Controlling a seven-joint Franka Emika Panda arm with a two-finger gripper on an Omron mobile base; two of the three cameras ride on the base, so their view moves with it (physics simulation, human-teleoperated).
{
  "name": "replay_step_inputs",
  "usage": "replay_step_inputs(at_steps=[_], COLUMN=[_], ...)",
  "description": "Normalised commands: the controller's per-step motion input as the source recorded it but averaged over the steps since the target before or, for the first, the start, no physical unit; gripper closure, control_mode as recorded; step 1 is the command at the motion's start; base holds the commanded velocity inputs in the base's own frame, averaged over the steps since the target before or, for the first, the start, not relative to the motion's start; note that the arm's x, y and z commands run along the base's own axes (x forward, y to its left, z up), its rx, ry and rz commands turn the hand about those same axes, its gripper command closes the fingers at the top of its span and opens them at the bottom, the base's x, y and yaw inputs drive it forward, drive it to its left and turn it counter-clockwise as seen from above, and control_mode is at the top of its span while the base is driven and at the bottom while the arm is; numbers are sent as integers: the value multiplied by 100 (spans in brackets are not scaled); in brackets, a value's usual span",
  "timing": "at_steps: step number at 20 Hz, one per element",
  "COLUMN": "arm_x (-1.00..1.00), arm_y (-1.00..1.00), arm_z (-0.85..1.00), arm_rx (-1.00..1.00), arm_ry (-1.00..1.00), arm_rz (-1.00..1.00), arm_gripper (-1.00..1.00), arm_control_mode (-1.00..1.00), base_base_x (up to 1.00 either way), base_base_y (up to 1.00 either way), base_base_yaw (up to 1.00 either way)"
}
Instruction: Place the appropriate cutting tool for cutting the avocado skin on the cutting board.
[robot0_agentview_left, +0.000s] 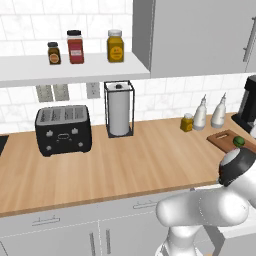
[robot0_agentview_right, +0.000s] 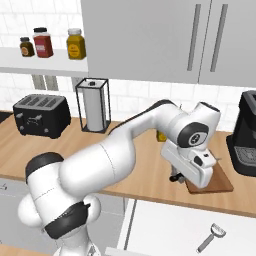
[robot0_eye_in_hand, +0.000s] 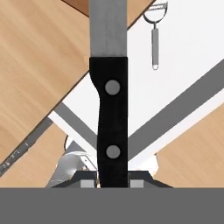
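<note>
knife (robot0_eye_in_hand: 109, 87) clamped by its black riveted handle in the gripper (robot0_eye_in_hand: 113, 183), blade running up out of the hand view. cutting board (robot0_agentview_left: 226, 138) lies at the counter's far right, avocado (robot0_agentview_left: 239, 141) resting on it. yellow jar (robot0_agentview_left: 187, 122) and two white squeeze bottles (robot0_agentview_left: 200, 113) stand just behind the board. peeler (robot0_agentview_right: 211, 237) lies on the white surface in front of the board. robot's wrist covers most of the board in the right base view.

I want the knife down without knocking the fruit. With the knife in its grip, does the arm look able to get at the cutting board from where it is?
Probably yes. The gripper holds the knife and the hand hangs right at the cutting board. The avocado sits on the board, so part of the surface is taken.
</note>
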Motion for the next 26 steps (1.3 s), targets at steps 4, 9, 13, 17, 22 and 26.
replay_step_inputs(at_steps=[4,9,13,17,22,26], arm_x=[37,31,18,25,29,28], arm_y=[-14,-29,-23,-11,-3,-9], arm_z=[-61,-15,-13,-20,-33,-30], arm_rx=[0,0,0,0,0,0], arm_ry=[0,0,0,2,1,0], arm_rz=[0,0,0,0,0,0], arm_gripper=[100,100,100,100,100,100], arm_control_mode=[-100,-100,-100,-100,-100,-100], base_base_x=[0,0,0,0,0,0], base_base_y=[0,0,0,0,0,0], base_base_yaw=[0,0,0,0,0,0])
